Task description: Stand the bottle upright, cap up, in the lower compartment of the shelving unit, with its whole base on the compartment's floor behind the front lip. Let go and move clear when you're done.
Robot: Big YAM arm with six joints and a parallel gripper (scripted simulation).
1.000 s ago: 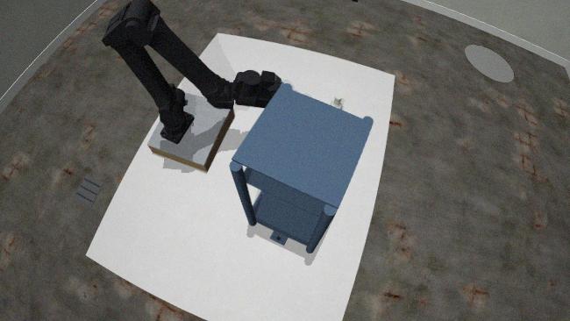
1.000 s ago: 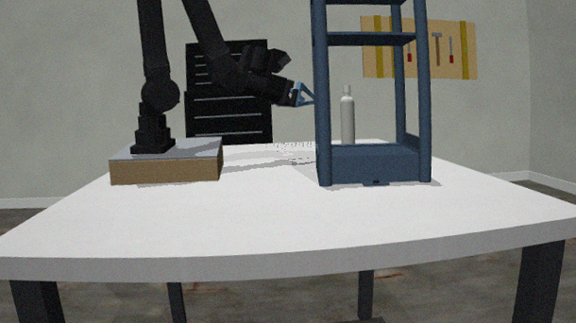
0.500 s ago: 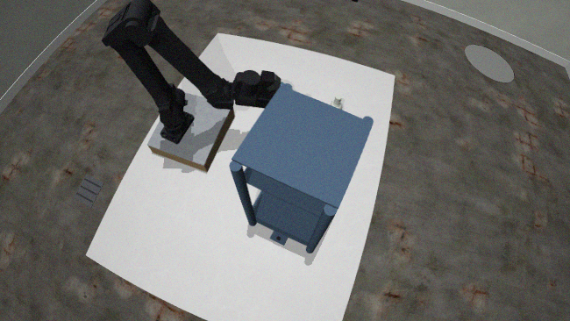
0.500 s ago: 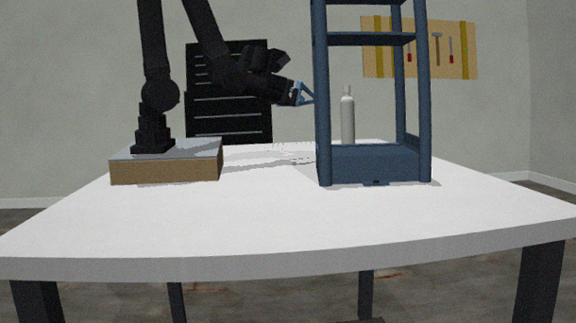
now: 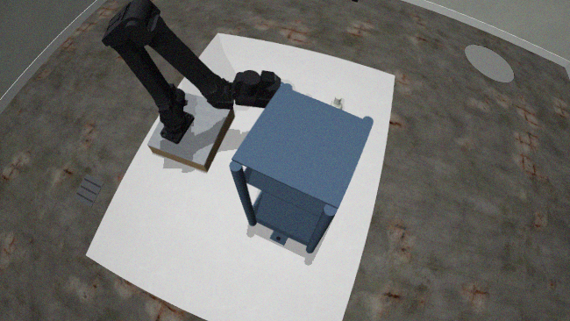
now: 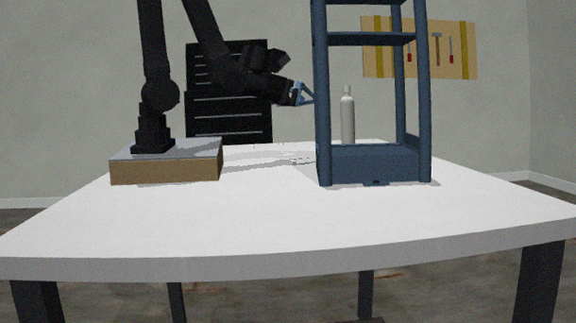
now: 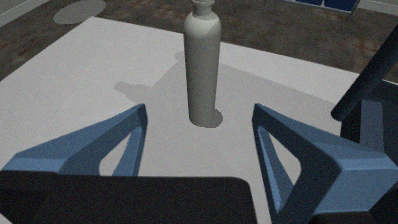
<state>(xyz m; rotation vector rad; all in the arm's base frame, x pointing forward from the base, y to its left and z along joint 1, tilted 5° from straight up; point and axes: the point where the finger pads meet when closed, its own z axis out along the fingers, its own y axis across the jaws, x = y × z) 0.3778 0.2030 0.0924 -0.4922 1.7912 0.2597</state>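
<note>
The pale grey bottle (image 7: 202, 65) stands upright, cap up, on the white table behind the blue shelving unit (image 6: 371, 86). In the exterior view the bottle (image 6: 347, 115) shows through the unit's frame. From above only its top (image 5: 337, 102) shows past the unit's top panel (image 5: 302, 149). My gripper (image 7: 199, 111) is open and empty, its blue fingers level with the bottle's upper part and a short way in front of it. In the exterior view the gripper (image 6: 302, 95) is beside the unit's left post. The lower compartment (image 6: 373, 149) is empty.
The arm's base stands on a tan block (image 6: 165, 164) at the table's left. The unit's left post is close to my right finger. A black drawer cabinet (image 6: 229, 90) and a tool pegboard (image 6: 420, 47) stand behind the table.
</note>
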